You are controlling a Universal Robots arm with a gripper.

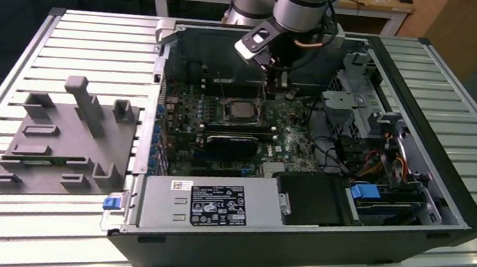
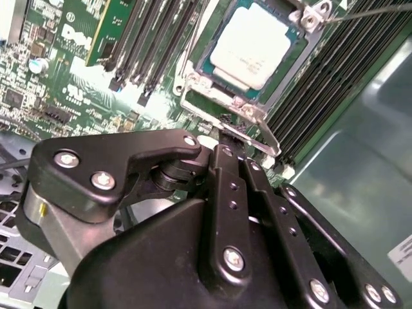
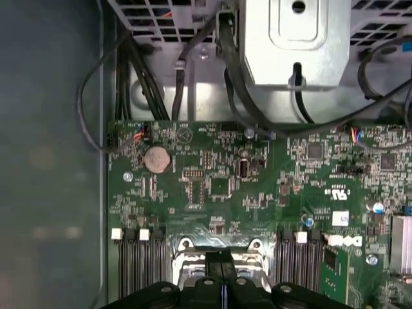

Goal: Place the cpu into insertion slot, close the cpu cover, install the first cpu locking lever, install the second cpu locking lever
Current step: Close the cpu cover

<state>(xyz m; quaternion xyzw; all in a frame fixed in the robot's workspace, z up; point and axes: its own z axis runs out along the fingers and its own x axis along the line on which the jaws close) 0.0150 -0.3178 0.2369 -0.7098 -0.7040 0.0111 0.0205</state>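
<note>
The cpu (image 1: 242, 110) lies flat in the insertion slot (image 1: 227, 110) on the green board inside the open computer case. In the second wrist view its silver top (image 2: 254, 46) shows through the window of the cpu cover (image 2: 219, 106), which lies down around it. A thin lever rod (image 2: 370, 11) runs past the far corner of the socket. My gripper (image 2: 225, 134) is shut, its fingertips together right at the tab on the cover's near edge, with nothing seen between them. In the exterior view the gripper (image 1: 276, 78) hangs just behind the socket. In the first wrist view the gripper (image 3: 219, 259) is at the socket's edge.
Long black memory slots (image 2: 322, 84) flank the socket. A black heatsink block (image 1: 230, 144) sits in front of it, and a grey power supply (image 1: 206, 202) is nearer. A metal drive cage (image 1: 354, 98) and cables (image 3: 135, 71) stand close by. A grey fixture (image 1: 65, 138) lies outside the case.
</note>
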